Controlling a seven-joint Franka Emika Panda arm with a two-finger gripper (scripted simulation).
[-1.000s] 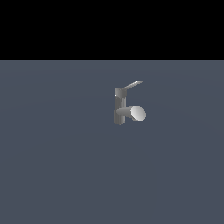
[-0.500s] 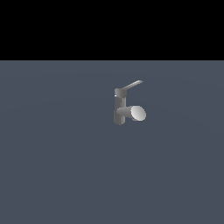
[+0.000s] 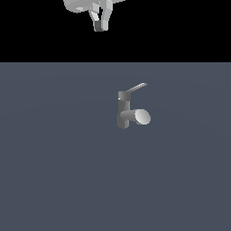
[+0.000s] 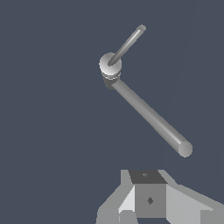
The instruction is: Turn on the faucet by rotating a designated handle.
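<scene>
Newly arrived at the exterior view's top edge, the end effector point(image 3: 99, 26) hangs high above the faucet point(image 3: 124, 115) on the counter point(image 3: 54, 171), fingers nearly together, grasping nothing; handle point(image 3: 135, 88) untouched.

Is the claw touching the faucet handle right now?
Apart. The exterior view shows the claw high above the handle, with a wide gap between.

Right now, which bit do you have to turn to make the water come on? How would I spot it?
Find the small grey faucet standing alone on the dark floor. The handle is the thin flat bar slanting up from the very top of its upright body, toward the exterior view's right. It is much slimmer than the thick spout below, which ends in a pale round face.
</scene>
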